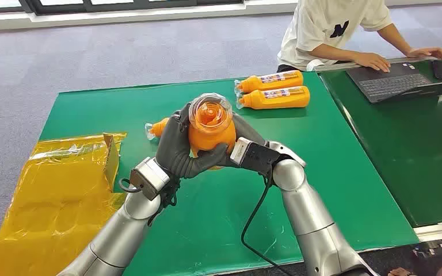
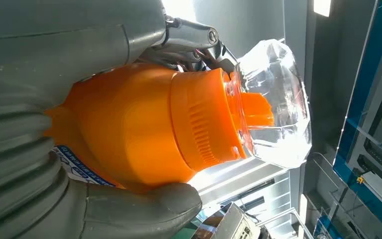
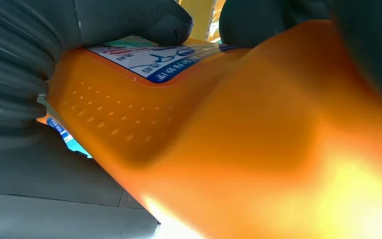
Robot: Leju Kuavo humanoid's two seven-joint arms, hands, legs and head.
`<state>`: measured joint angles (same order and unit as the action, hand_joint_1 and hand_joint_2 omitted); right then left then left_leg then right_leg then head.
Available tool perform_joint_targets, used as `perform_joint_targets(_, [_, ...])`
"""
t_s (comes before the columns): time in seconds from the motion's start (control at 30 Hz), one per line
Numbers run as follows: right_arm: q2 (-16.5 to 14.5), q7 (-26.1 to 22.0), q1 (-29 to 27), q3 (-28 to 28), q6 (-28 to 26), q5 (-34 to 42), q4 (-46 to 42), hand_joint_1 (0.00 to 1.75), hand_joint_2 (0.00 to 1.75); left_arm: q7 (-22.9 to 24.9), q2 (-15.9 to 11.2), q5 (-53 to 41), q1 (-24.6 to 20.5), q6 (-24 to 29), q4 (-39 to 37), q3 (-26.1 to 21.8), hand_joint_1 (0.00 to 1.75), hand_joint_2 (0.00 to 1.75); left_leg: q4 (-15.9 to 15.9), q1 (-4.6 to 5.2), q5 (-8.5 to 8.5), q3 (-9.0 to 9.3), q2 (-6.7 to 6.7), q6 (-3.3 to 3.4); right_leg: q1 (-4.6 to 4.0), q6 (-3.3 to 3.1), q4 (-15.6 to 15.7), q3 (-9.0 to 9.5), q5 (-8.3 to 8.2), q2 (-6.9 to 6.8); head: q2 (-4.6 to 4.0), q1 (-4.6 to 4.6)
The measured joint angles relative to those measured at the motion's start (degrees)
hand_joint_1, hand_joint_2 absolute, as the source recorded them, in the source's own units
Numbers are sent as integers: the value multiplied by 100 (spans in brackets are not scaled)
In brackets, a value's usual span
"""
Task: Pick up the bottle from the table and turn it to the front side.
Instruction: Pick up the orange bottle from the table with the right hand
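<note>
Bottle (image 1: 210,129) is sitting up off the green tabletop (image 1: 334,172), cap pointing toward the head camera, held between both hands at centre frame. The left hand (image 1: 175,146) is wrapping its dark fingers around the bottle's nine o'clock side, and the left wrist view is showing orange body pressed against the palm, ribbed collar and clear cap (image 2: 276,102) sticking out beyond the hand. The right hand (image 1: 247,144) is gripping from the three o'clock side; its wrist view is showing the thumb (image 3: 129,20) bearing on the label edge (image 3: 154,62).

So the pickup looks done and the turning step is under way, I'd say. The label is lying partly under the fingers, so which face is front is hard to call yet. The next move probably calls for one hand easing off while the other is rotating the body, without letting the smooth plastic slip.

Two more bottles (image 1: 273,92) are lying at one o'clock, another (image 1: 156,127) at ten o'clock behind the left hand, yellow wrapping (image 1: 57,195) at eight o'clock. A person (image 1: 334,29) is working a laptop (image 1: 400,80) at two o'clock.
</note>
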<state>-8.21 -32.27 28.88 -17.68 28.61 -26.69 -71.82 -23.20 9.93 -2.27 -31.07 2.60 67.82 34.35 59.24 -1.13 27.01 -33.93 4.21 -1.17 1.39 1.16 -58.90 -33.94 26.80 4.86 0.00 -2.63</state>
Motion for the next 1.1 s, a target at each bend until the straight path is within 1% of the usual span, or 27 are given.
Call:
perform_joint_targets(0.1, [-14, 16, 0, 15, 0, -22, 0, 175, 175, 4, 3, -46, 1, 9, 8, -5, 175, 175, 0, 0, 0, 0, 0, 0, 0, 0, 0, 0, 0, 0, 0, 0])
perform_joint_targets(0.13, [-17, 19, 0, 18, 0, -32, 0, 169, 175, 6, 3, -63, 3, 10, 9, -8, 175, 175, 0, 0, 0, 0, 0, 0, 0, 0, 0, 0, 0, 0, 0, 0])
perform_joint_targets(0.23, [-29, 16, -5, 22, 1, -41, 0, 38, 175, 5, 3, -116, 13, 14, 9, -15, 175, 175, 0, 0, 0, 0, 0, 0, 0, 0, 0, 0, 0, 0, 0, 0])
perform_joint_targets(0.27, [-32, 11, -14, 24, 1, -34, -1, 0, 175, 1, 3, -141, 19, 16, 9, -16, 175, 175, 0, 0, 0, -1, 0, 0, 0, 0, 0, 0, 0, 0, 0, 0])
perform_joint_targets(0.5, [-49, -77, -98, 48, 2, 107, -16, 0, 175, -27, 7, -297, 86, 34, 61, -21, 175, 175, 0, 0, 0, -2, 1, 0, 0, 0, 0, -1, 0, 0, 0, -1])
perform_joint_targets(0.63, [-51, -83, -109, 48, 2, 132, -26, 0, 0, -26, 14, -318, 103, 38, 81, -28, 175, 175, 0, 0, 0, -2, 0, 0, 0, 0, 0, -1, 0, -1, 0, -1])
perform_joint_targets(0.77, [-51, -47, -119, 50, 1, 89, -28, 0, 0, -14, 21, -336, 139, 70, 102, -44, 175, 175, 0, 0, 0, -1, 0, 0, 0, 0, 0, -1, 0, 0, 0, -1])
perform_joint_targets(0.9, [-49, 130, -195, 68, 0, -195, -102, 0, 0, 20, 20, -416, 233, 129, 130, -90, 175, 175, 0, 0, 0, -1, 0, 0, 0, 0, 1, -3, 0, 0, 0, -1])
perform_joint_targets(1.0, [-49, 185, -349, 89, -21, -419, -234, 0, 0, 4, 11, -658, 345, 257, 187, -103, 175, 175, 0, 0, 1, -2, 0, 0, 0, 0, 1, -5, 1, 1, 0, -1])
perform_joint_targets(1.1, [-45, 207, -577, 93, -169, -607, -407, 0, 0, -27, -21, -1066, 449, 477, 268, -104, 175, 175, 0, 0, 3, -4, -1, -1, 0, 0, 2, -8, 2, 2, 0, -1])
